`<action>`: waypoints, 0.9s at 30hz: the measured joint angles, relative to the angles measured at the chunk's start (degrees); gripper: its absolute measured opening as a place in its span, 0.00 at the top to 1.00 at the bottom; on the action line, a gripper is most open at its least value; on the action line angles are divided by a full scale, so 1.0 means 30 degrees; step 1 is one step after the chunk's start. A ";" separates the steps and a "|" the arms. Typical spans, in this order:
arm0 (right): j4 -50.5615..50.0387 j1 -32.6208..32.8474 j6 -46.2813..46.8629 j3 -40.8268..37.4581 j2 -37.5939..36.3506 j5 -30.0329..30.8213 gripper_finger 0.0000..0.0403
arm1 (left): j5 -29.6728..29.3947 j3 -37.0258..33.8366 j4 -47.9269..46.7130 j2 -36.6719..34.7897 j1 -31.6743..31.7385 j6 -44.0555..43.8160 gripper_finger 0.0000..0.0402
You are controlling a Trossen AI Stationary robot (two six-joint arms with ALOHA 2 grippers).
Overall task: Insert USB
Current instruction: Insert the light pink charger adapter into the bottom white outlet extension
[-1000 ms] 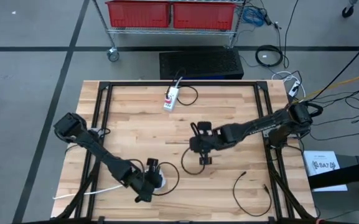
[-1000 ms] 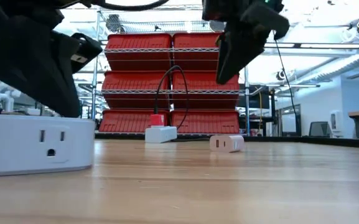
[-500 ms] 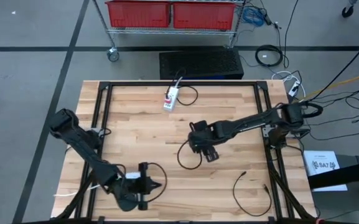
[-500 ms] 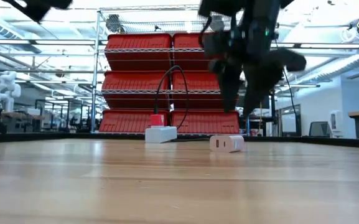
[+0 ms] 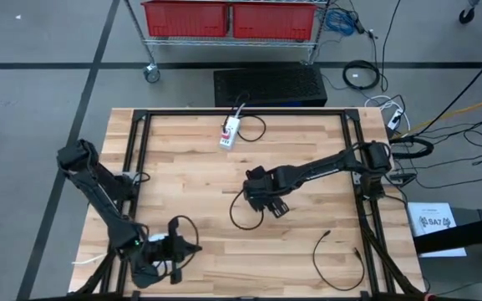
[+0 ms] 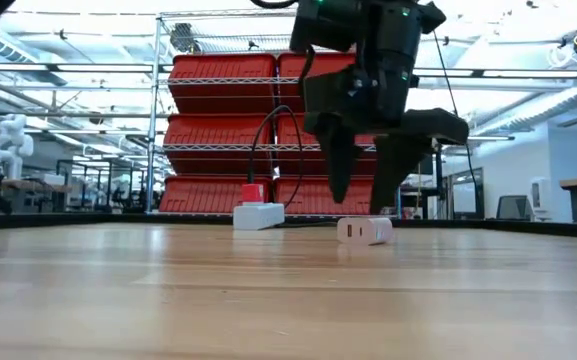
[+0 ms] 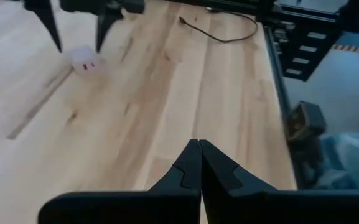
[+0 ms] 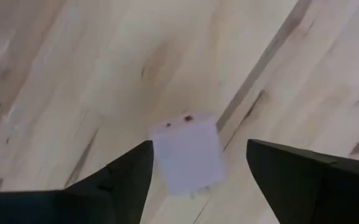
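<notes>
A small white charger block (image 8: 185, 152) lies on the wooden table near its middle, its two small ports (image 8: 179, 119) on one face; it also shows in the low view (image 6: 364, 230). My right gripper (image 6: 363, 205) hangs open just above the block and points down, one finger on either side, touching nothing. The black USB cable (image 5: 337, 251) lies loose in a curve at the near right. My left gripper (image 7: 199, 146) is shut and empty above the table's near left part (image 5: 192, 248).
A white power strip (image 5: 230, 132) with a red switch lies at the table's far edge, its black cord looping beside it. A black frame (image 5: 136, 134) runs round the tabletop. Red bins (image 6: 268, 130) fill the shelves behind. Bare wood lies between the two arms.
My right gripper has opened wide, rolled about its own line and sunk toward the charger block. My left arm has swung toward the table's near left corner and risen, almost out of the low view. The white outlet box at that view's left no longer shows.
</notes>
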 joint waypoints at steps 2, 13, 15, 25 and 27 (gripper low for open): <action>-0.0067 -0.0216 -0.0133 -0.0006 0.0006 -0.1098 0.38 | -0.0018 0.0000 -0.0134 0.0000 -0.0275 -0.0443 1.00; -0.0417 -0.0213 -0.1421 -0.0015 0.1709 -0.1488 0.38 | -0.0147 0.0000 -0.2052 0.0044 -0.0149 -0.0986 1.00; -0.0512 -0.0206 -0.1462 -0.0007 0.1734 -0.1453 0.38 | 0.0138 0.0000 -0.2059 0.0044 -0.0156 -0.1014 1.00; -0.0547 0.0367 -0.1478 -0.0007 0.1734 -0.1082 0.60 | 0.2991 0.0015 -0.4389 0.0044 -0.1765 -0.7129 1.00; -0.0406 0.0577 -0.1216 -0.0015 0.1676 -0.1077 0.60 | 0.3299 0.0015 -0.4604 0.0044 -0.2181 -0.8215 1.00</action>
